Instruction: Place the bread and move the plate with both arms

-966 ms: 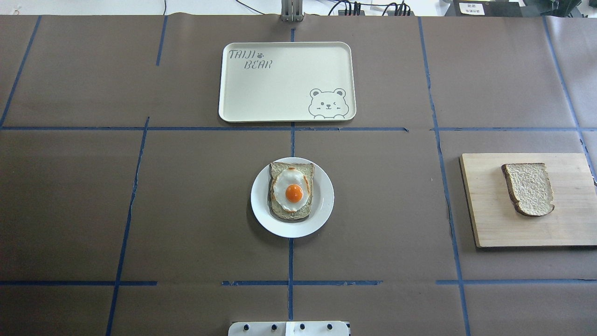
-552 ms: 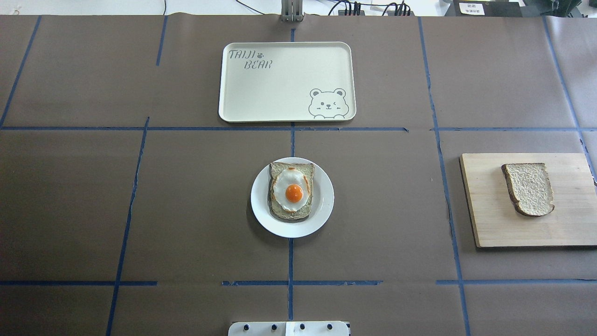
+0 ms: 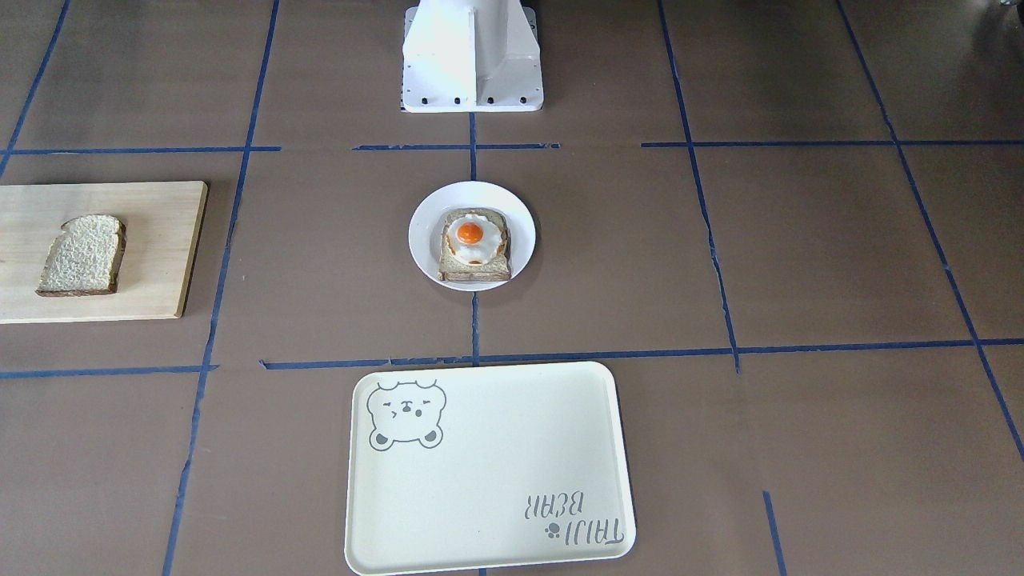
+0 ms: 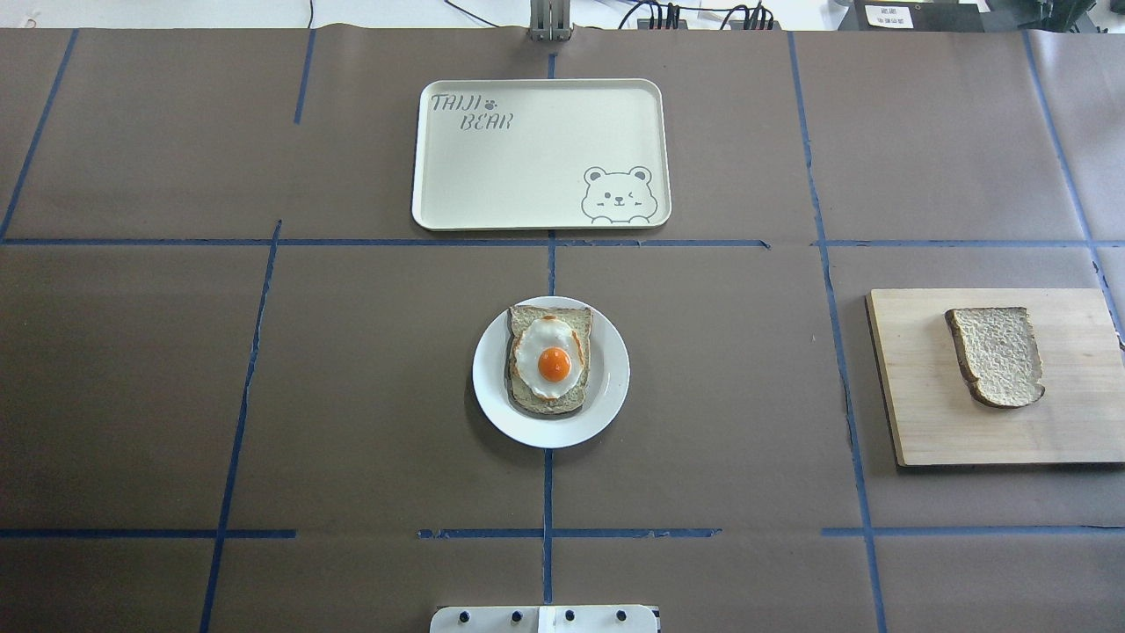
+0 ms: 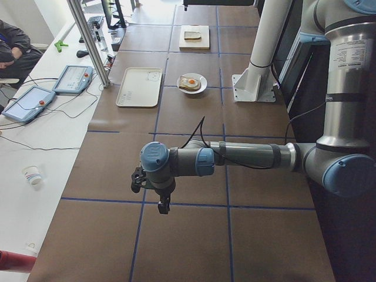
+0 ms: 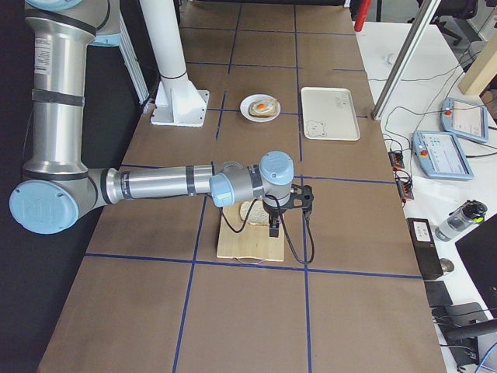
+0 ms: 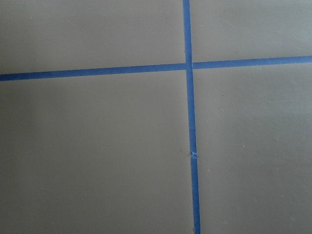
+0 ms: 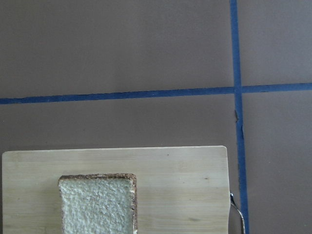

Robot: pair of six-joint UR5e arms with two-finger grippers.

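The plain bread slice [image 4: 997, 356] lies flat on a wooden board [image 4: 932, 422] at the table's right; it also shows in the right wrist view [image 8: 97, 204] and the front view [image 3: 82, 254]. The white plate [image 4: 489, 387] sits at the table's centre and carries another slice topped with a fried egg [image 4: 552, 360]. My right gripper [image 6: 274, 228] hangs over the board, just beside the bread; I cannot tell if it is open. My left gripper [image 5: 163, 205] hangs over bare table far to the left, seen only from the side; its state is unclear.
A cream tray with a bear drawing [image 4: 527, 176] lies beyond the plate. The white pedestal [image 3: 472, 56] stands on the robot's side of the plate. Blue tape lines cross the brown table cover. Tablets and cables lie past the far edge.
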